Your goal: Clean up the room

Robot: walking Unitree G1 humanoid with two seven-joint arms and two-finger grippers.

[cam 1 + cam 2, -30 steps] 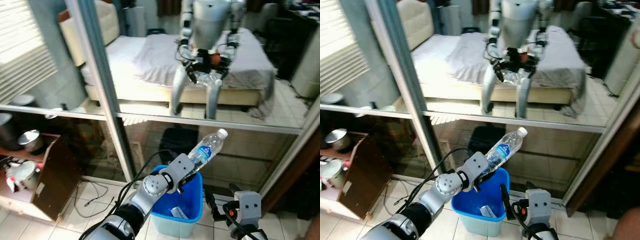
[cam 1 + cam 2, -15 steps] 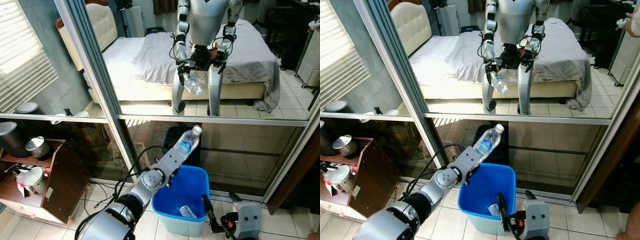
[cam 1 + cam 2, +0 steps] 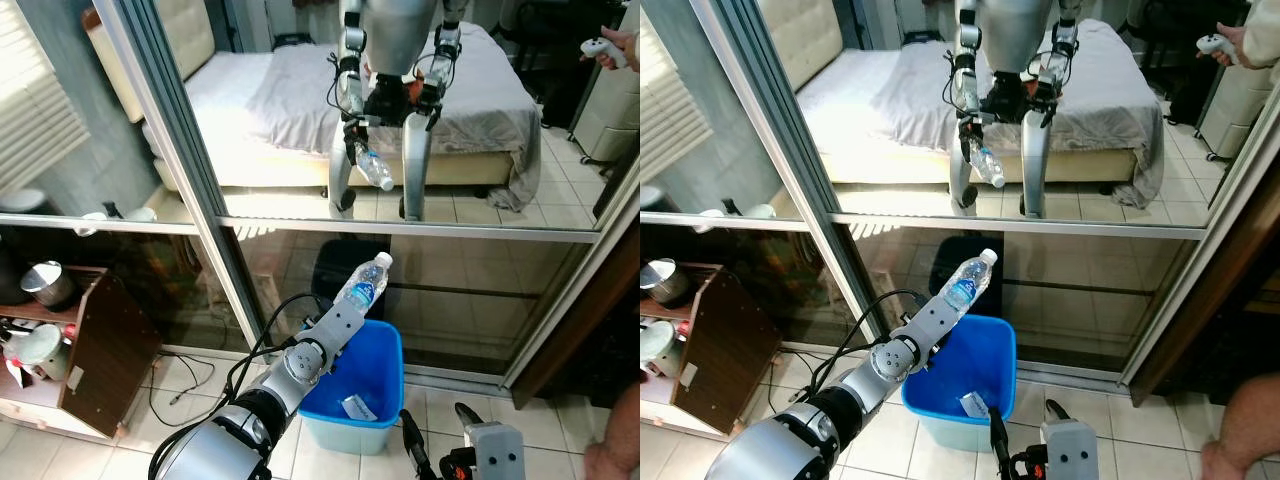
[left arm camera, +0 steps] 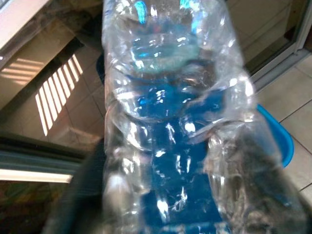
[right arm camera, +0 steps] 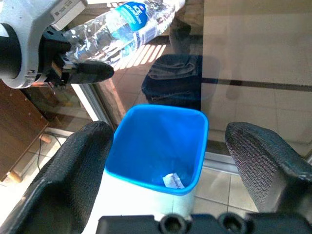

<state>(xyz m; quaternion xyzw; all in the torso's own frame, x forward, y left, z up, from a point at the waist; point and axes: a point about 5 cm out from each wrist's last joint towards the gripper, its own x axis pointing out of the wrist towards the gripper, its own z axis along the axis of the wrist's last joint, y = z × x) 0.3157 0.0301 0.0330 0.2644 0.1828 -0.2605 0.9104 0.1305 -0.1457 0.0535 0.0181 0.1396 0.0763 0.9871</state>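
Note:
A clear plastic water bottle (image 3: 362, 285) with a blue label and white cap is tilted cap-down over the far left rim of a blue bin (image 3: 386, 368). My left gripper (image 3: 343, 312) is shut on the bottle's lower part. From the left wrist the crumpled bottle (image 4: 165, 122) is very close, with blue behind it. A scrap of white wrapper (image 3: 355, 407) lies in the bin. My right gripper (image 5: 168, 129) is low on the near side of the bin (image 5: 156, 141), open, nothing between its fingers (image 5: 78, 165).
A mirrored sliding door (image 3: 300, 150) behind the bin reflects a bed and me. A wooden shelf (image 3: 95, 350) with pots stands at the left, and black cables (image 3: 190, 385) lie on the tiled floor. A person's hand (image 3: 600, 45) with a controller is reflected top right.
The whole view has shifted as the camera moved. The bottle stays in my left gripper, now closer over the bin's far left rim. My right gripper sits lower in the view.

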